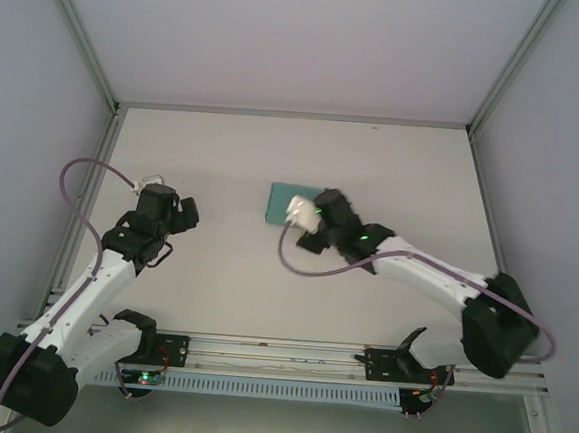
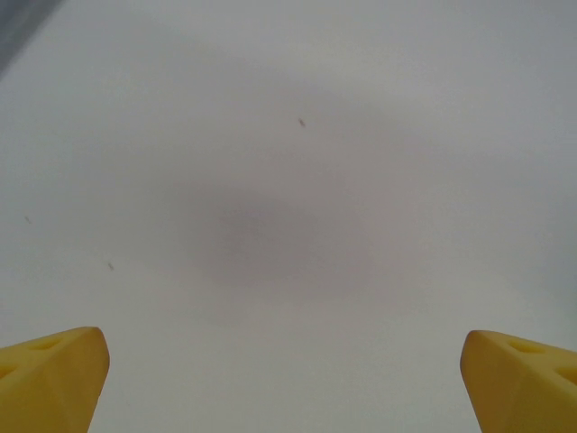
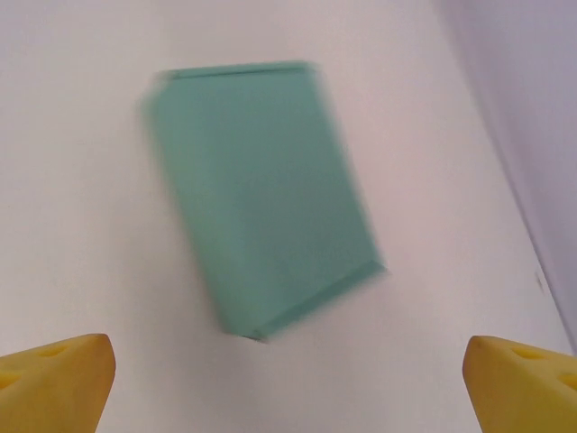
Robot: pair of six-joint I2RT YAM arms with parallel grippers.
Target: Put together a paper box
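I count one paper box and two grippers. The box is teal-green, flat and rectangular, lying mid-table. Right gripper: fingers spread, empty, just short of the box. Left gripper: fingers spread, empty, well apart from it.

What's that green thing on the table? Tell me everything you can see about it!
It is the paper box, a small flat rectangular box of thin teal-green card, with creased edges, looking folded shut. It lies flat on the white table, at a slant in the slightly blurred right wrist view. Only the table touches it. The right end effector hangs over it, fingers wide apart, holding nothing.
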